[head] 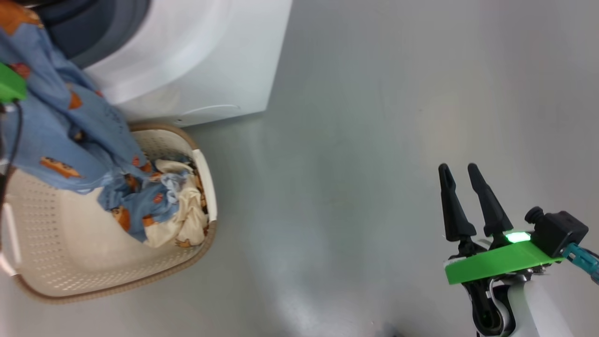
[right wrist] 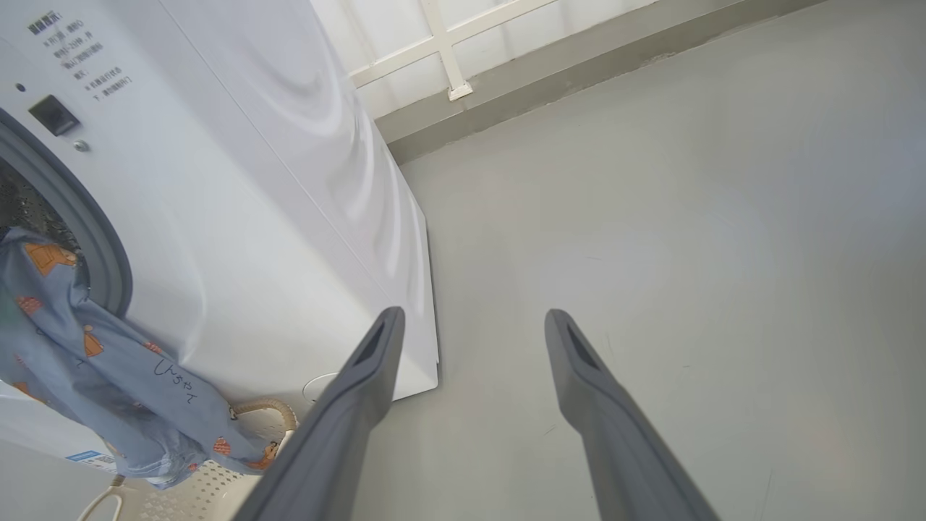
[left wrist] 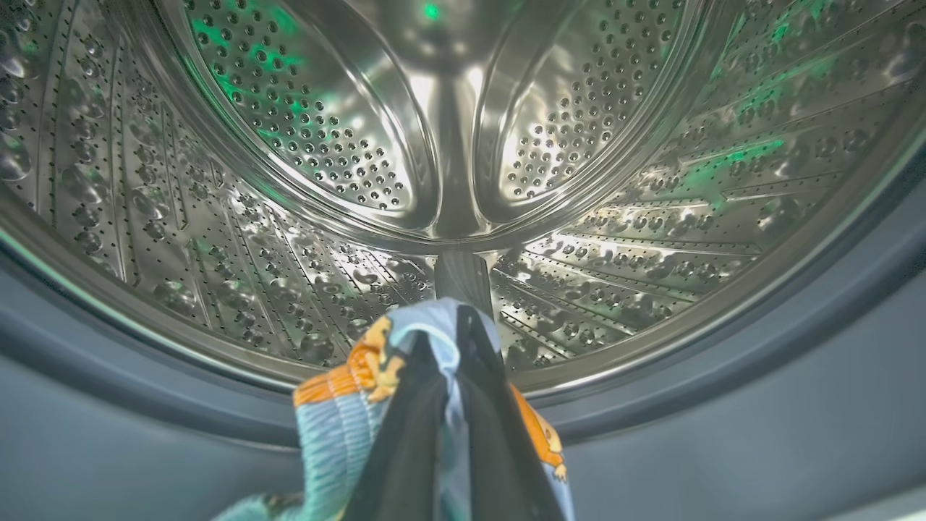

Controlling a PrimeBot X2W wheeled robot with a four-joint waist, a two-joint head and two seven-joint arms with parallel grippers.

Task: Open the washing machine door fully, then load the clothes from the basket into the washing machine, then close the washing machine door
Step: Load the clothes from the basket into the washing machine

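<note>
**Drum straight ahead of the left gripper, garment trailing down behind**

The left gripper [left wrist: 445, 333] is pinching a blue garment [left wrist: 340, 434] with orange patches, its fingers pressed together on the fabric at the lower middle of the left wrist view. The steel drum [left wrist: 448, 145] opens straight ahead of the fingertips, and the grey rubber ring [left wrist: 723, 405] crosses below.

In the head view the garment's long axis runs from the upper left corner down to the basket [head: 61, 243]. There its tail seems to reach the other clothes [head: 164, 206], just in front of the washing machine [head: 196, 61].

I judge the push must go forward, deep enough to drag that tail over the ring. The right gripper [head: 458, 171] hangs spread and empty at lower right, well apart, so the left arm is nearer.
</note>
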